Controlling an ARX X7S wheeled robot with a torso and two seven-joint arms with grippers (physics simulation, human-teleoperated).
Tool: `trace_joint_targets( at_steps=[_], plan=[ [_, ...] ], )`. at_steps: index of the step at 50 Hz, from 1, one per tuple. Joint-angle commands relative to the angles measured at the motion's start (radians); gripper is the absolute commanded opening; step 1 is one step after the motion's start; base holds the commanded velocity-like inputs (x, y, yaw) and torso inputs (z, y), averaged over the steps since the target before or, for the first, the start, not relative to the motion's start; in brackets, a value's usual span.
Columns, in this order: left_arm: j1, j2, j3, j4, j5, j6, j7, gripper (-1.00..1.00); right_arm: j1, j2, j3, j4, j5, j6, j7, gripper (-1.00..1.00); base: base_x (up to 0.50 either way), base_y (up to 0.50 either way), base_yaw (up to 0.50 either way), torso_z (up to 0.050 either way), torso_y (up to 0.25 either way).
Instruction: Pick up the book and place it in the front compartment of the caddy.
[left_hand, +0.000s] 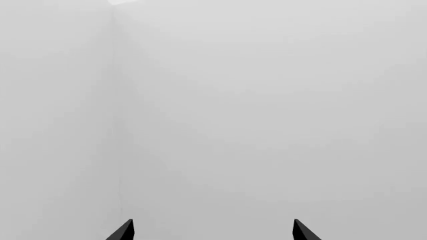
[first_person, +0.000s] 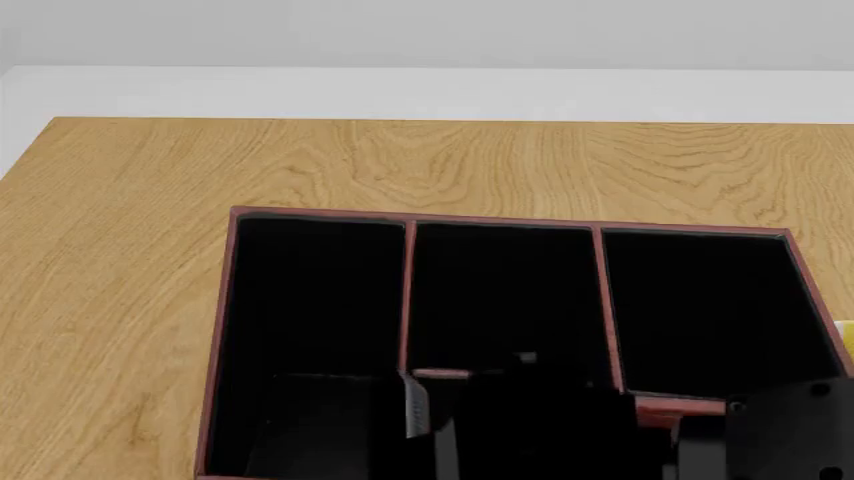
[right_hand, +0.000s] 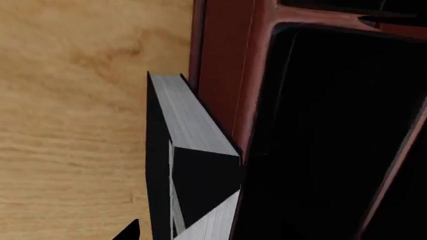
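Observation:
The caddy (first_person: 507, 221) is a dark red-brown box with black cells on the wooden table. The black book (first_person: 416, 405) stands on edge at the caddy's near side, its pale page edge showing. In the right wrist view the book (right_hand: 193, 120) stands right beside the caddy's red wall (right_hand: 220, 75). My right gripper (right_hand: 213, 227) straddles the book. One fingertip (right_hand: 132, 229) shows beside the black cover with a thin gap of wood between. The other finger is lost against the dark. My left gripper (left_hand: 213, 227) is open and empty, facing a blank grey wall.
The wooden table (first_person: 134, 250) reaches left of and behind the caddy. A sliver of yellow (first_person: 845, 335) shows at the right edge beside the caddy. My right arm (first_person: 787, 430) covers the caddy's near right corner.

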Motion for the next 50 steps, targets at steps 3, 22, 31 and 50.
trace_joint_targets(
  at_steps=[3, 22, 31, 50],
  plan=[
    [-0.065, -0.006, 0.075, 0.004, 0.006, 0.019, -0.007, 1.00, -0.041, -0.004, -0.038, 0.048, -0.029, -0.039, 0.011, 1.00, 0.00, 0.00, 0.00, 0.000, 0.000],
    [-0.021, -0.002, 0.016, 0.004, -0.004, -0.003, -0.004, 1.00, -0.070, 0.013, -0.091, 0.108, -0.071, -0.115, 0.003, 1.00, 0.00, 0.00, 0.00, 0.000, 0.000],
    [-0.076, -0.007, 0.084, 0.004, 0.002, 0.017, -0.008, 1.00, -0.103, -0.014, -0.090, 0.124, -0.068, -0.102, 0.014, 1.00, 0.00, 0.00, 0.00, 0.000, 0.000],
    [0.005, -0.003, -0.006, 0.003, -0.004, -0.005, -0.004, 1.00, -0.088, -0.006, -0.082, 0.097, -0.064, -0.094, 0.018, -1.00, 0.00, 0.00, 0.00, -0.001, 0.000]
  ],
)
